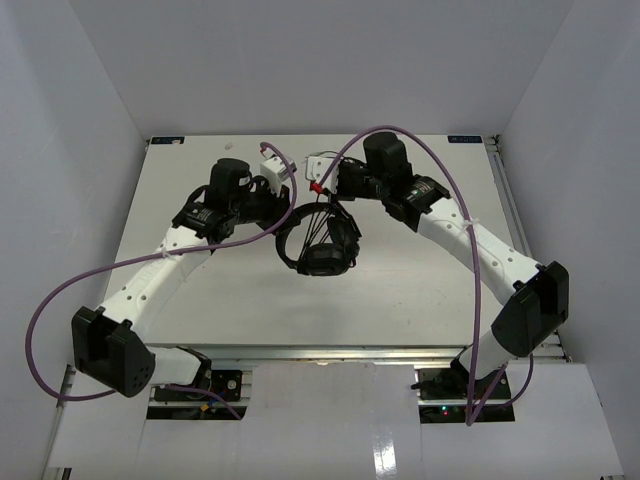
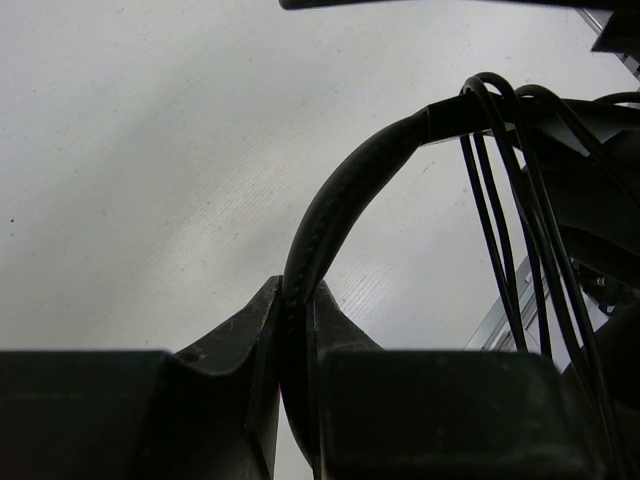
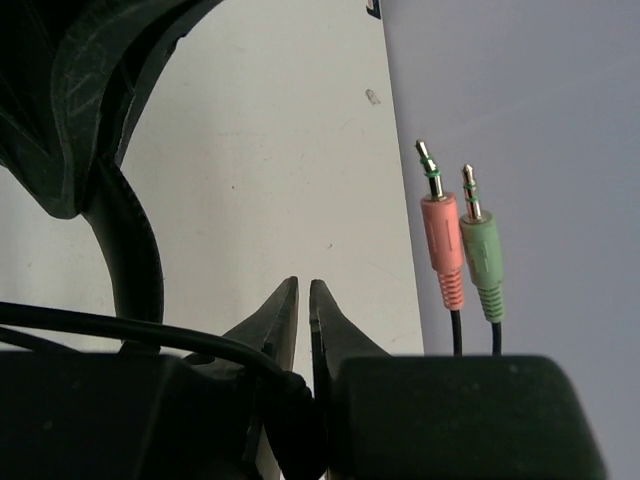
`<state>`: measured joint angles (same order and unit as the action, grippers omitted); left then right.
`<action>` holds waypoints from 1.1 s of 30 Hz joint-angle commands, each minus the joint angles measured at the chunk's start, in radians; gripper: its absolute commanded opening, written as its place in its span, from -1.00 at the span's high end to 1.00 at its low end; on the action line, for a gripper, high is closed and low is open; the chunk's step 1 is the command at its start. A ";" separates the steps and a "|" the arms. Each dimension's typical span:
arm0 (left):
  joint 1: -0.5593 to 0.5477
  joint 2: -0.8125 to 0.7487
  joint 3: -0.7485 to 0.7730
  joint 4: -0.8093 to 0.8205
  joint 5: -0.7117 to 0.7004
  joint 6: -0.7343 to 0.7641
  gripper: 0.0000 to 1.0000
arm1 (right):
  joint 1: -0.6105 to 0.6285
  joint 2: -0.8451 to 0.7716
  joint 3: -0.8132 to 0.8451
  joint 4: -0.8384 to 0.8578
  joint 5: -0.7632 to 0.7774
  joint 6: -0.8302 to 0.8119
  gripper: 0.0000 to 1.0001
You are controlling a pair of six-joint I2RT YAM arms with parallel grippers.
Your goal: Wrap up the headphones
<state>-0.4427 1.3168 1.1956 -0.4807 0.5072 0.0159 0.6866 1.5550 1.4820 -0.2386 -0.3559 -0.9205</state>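
- The headphones [image 1: 322, 250] are held between both arms over the middle of the desk [image 1: 400, 295].
- The headband [image 2: 340, 200] is pinched in the closed left tool [image 2: 297, 292]; a hard pull could twist it out.
- The cable [image 2: 492, 210], looped over the band, is clamped in the all-but-closed right tool [image 3: 304, 290]; slack could shed the loops.
- The plugs [image 3: 460, 240] jut free and could be snagged.

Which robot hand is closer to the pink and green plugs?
Right. The plugs stick up just beside the right end effector, which pinches the cable. The left end effector grips the headband, farther off.
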 commanded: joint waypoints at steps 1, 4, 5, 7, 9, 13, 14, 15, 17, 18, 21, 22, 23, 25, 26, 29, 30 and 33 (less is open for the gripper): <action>-0.010 -0.089 0.063 -0.031 0.051 0.012 1.00 | -0.078 -0.003 0.059 0.056 -0.060 0.091 0.69; -0.010 -0.094 0.082 -0.035 0.053 0.008 1.00 | -0.092 -0.008 0.038 0.053 -0.110 0.099 0.65; -0.010 -0.094 0.089 -0.038 0.054 0.007 1.00 | -0.094 -0.010 0.033 0.054 -0.116 0.101 0.64; -0.010 -0.094 0.104 -0.042 0.056 0.007 1.00 | -0.097 -0.013 0.023 0.054 -0.146 0.109 0.63; -0.010 -0.094 0.113 -0.050 0.054 0.007 1.00 | -0.099 -0.016 0.020 0.053 -0.179 0.118 0.63; -0.010 -0.090 0.131 -0.060 0.054 0.012 1.00 | -0.105 -0.015 0.012 0.053 -0.230 0.147 0.62; -0.010 -0.090 0.134 -0.062 0.054 0.012 1.00 | -0.105 -0.013 0.012 0.053 -0.231 0.154 0.63; -0.010 -0.090 0.134 -0.062 0.054 0.012 1.00 | -0.105 -0.013 0.012 0.054 -0.236 0.155 0.63; -0.010 -0.091 0.133 -0.062 0.051 0.013 1.00 | -0.107 -0.013 0.005 0.055 -0.245 0.162 0.65; -0.010 -0.092 0.134 -0.062 0.044 0.013 1.00 | -0.109 -0.016 0.003 0.056 -0.249 0.164 0.68; -0.010 -0.095 0.137 -0.070 0.010 0.020 1.00 | -0.118 -0.022 -0.008 0.058 -0.276 0.188 0.69; -0.010 -0.096 0.139 -0.073 -0.004 0.024 1.00 | -0.122 -0.024 -0.014 0.059 -0.293 0.201 0.69; -0.010 -0.099 0.139 -0.073 -0.005 0.024 1.00 | -0.127 -0.026 -0.014 0.059 -0.293 0.201 0.69; -0.010 -0.104 0.143 -0.076 -0.043 0.029 1.00 | -0.134 -0.035 -0.033 0.060 -0.323 0.211 0.68; -0.010 -0.106 0.147 -0.076 -0.061 0.031 1.00 | -0.136 -0.041 -0.046 0.063 -0.334 0.213 0.68; -0.010 -0.105 0.166 -0.088 -0.116 0.041 1.00 | -0.139 -0.071 -0.093 0.094 -0.360 0.215 0.68; -0.010 -0.104 0.174 -0.092 -0.134 0.045 1.00 | -0.139 -0.082 -0.113 0.115 -0.360 0.220 0.68; -0.010 -0.107 0.194 -0.100 -0.166 0.055 1.00 | -0.144 -0.095 -0.148 0.140 -0.355 0.233 0.68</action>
<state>-0.4484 1.2659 1.3168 -0.5889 0.3974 0.0628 0.5500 1.5143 1.3699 -0.1790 -0.6691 -0.7184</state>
